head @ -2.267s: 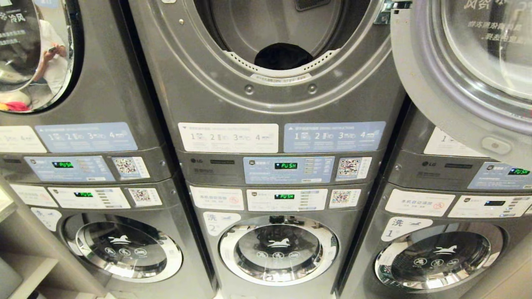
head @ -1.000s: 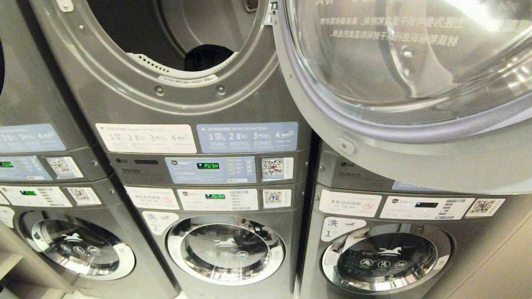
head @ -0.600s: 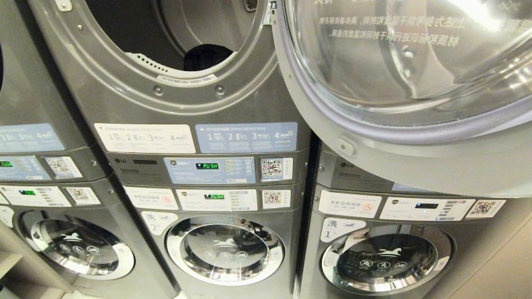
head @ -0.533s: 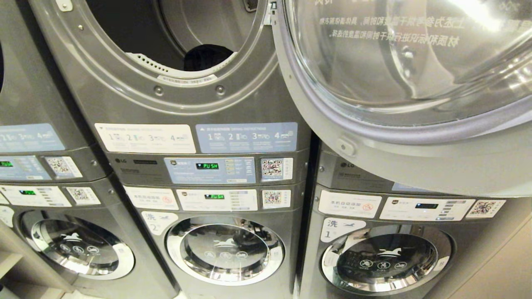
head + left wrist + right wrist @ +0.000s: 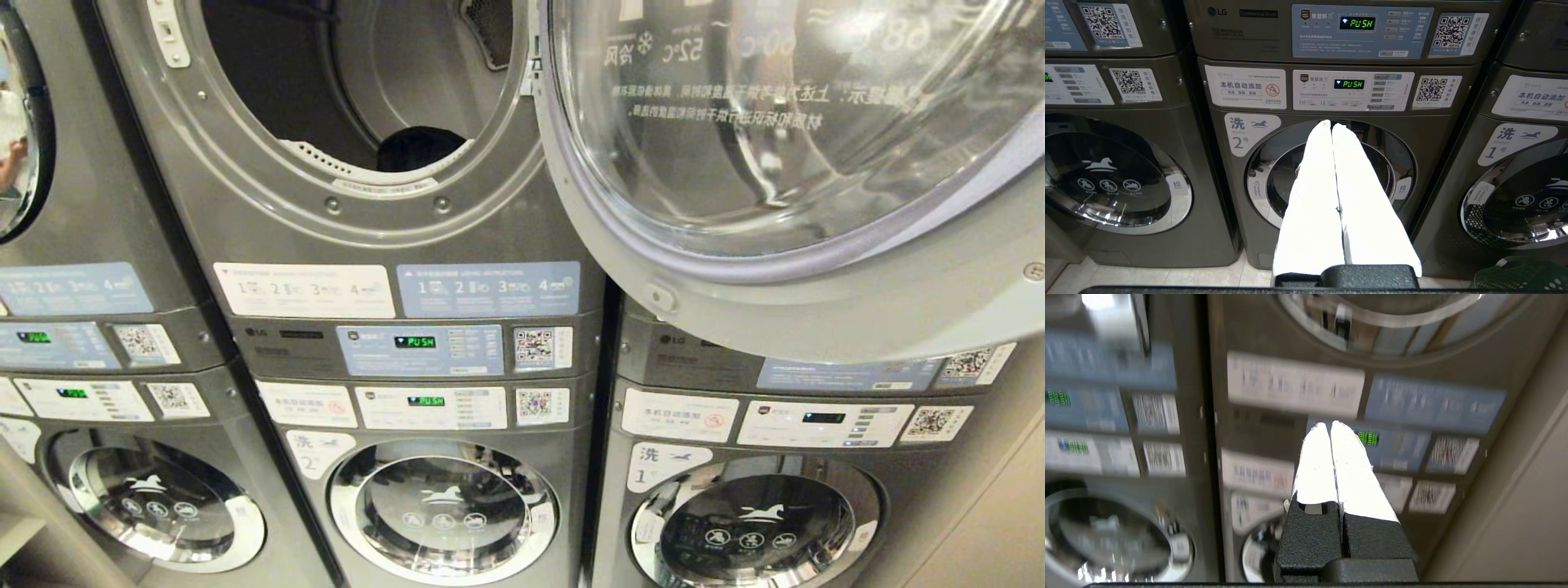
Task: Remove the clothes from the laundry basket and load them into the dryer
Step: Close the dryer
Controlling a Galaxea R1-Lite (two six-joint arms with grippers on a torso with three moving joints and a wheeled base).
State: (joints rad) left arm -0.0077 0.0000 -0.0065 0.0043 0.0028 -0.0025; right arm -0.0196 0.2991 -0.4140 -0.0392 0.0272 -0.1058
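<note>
The dryer [image 5: 384,216], the upper grey machine of the middle stack, stands open, its round glass door [image 5: 816,302] swung out to the right. A dark garment [image 5: 418,147] lies at the bottom of its drum. Neither gripper shows in the head view. My left gripper [image 5: 1331,124] is shut and empty, its white fingers [image 5: 1310,196] pointing at the door of washer number 2 [image 5: 1331,175]. My right gripper [image 5: 1329,425] is also shut and empty, in front of the blurred control panels [image 5: 1396,445] of the right stack. A dark green perforated edge [image 5: 1519,277], probably the laundry basket's rim, shows low beside that washer.
Three stacks of grey machines fill the view, with washer 2 [image 5: 445,510] and washer 1 [image 5: 755,527] below. The open door overhangs the right stack. A beige wall [image 5: 996,523] closes the right side. A person is reflected in the left dryer's door [image 5: 12,155].
The whole head view has shifted: the machines slid to the left, then a little downward, so the camera moved. The dark garment lies as before in the drum.
</note>
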